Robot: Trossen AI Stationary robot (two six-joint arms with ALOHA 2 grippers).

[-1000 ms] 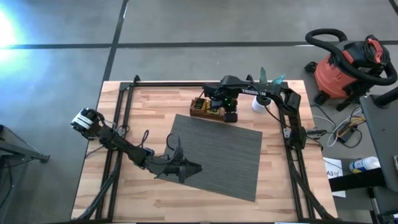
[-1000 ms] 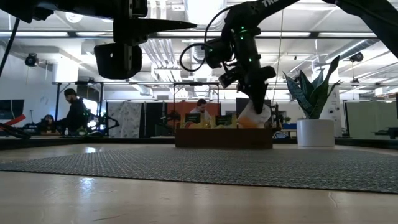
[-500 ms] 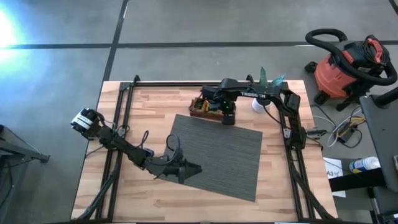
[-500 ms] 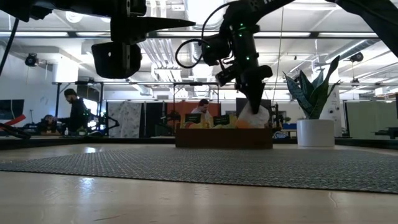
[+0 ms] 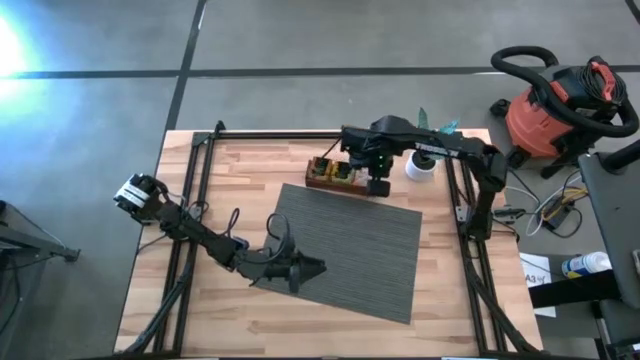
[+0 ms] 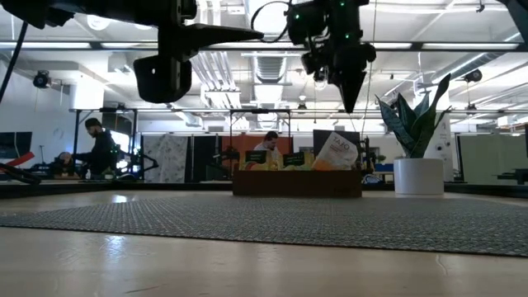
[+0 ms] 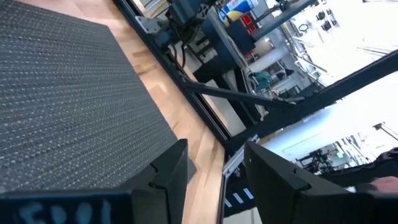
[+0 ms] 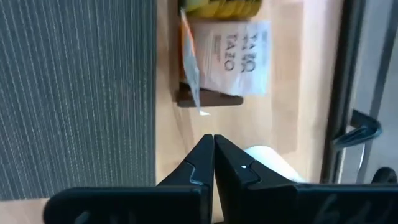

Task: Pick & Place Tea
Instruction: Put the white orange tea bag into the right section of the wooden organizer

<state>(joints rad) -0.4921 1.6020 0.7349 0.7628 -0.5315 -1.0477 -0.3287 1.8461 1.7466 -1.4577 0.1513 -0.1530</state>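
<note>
The tea sachets stand on edge in a dark wooden tray at the table's far side. A white sachet leans at the tray's right end, beside an orange one and yellow ones. My right gripper hangs shut above that end, pointing down, with nothing between its fingers. My left gripper stands open and level over the grey ribbed mat's left edge, holding nothing.
A white plant pot stands just right of the tray. Black frame rails run along the table's sides. The mat covers the table's middle, with bare wood around it.
My right gripper has risen straight up from the white sachet at the tray's right end, fingers shut and empty. The sachet stays in the tray, leaning toward the right.
</note>
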